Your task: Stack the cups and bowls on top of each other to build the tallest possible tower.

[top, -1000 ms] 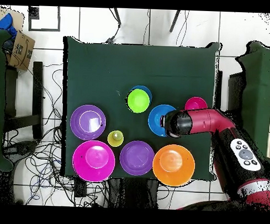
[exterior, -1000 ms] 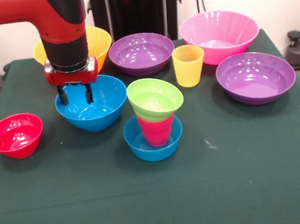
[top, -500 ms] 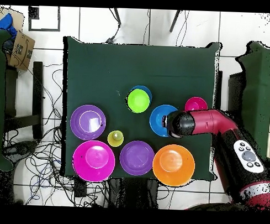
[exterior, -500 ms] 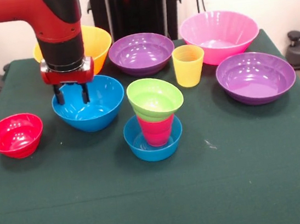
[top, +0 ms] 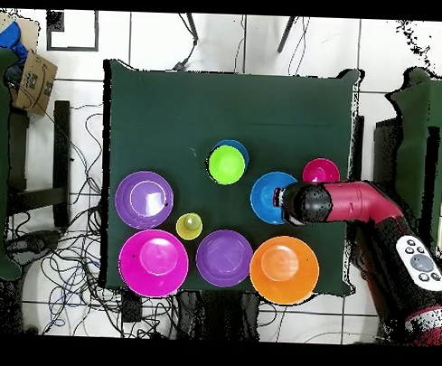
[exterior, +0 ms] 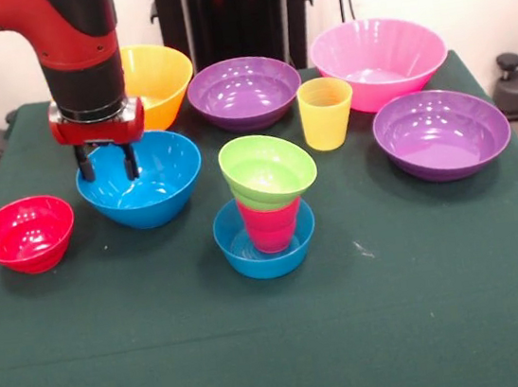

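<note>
We see the pincer (exterior: 103, 162) at the end of the red and black arm (exterior: 75, 46), hanging just inside the medium blue bowl (exterior: 149, 191). Its two dark fingers (exterior: 84, 163) point down with a clear gap between them, both inside the bowl's back rim; we cannot tell whether they touch it.

In the front view, the small red bowl (exterior: 26, 234) sits to the left of the pincer and slightly nearer the camera, just apart from the blue bowl. Behind the pincer, partly hidden by the arm, stands the large yellow bowl (exterior: 160, 77).

To the right of the pincer and nearer the camera is the tower (exterior: 266, 212): a small blue bowl (exterior: 238, 252) on the green worktop (exterior: 279, 344), a red cup (exterior: 270, 225) standing in it, and a lime green bowl (exterior: 267, 169) resting on the cup, tilted toward the camera.

Further right and back from the pincer stands a purple bowl (exterior: 244, 90), then the yellow cup (exterior: 326, 113), upright on its own. Beyond the cup is the large pink bowl (exterior: 378, 60), and furthest right a second purple bowl (exterior: 441, 132).

From overhead, the arm (top: 350, 204) covers one side of the blue bowl (top: 265, 197), with the red bowl (top: 321, 168) just beside it and the green bowl (top: 226, 164) a short way off.
</note>
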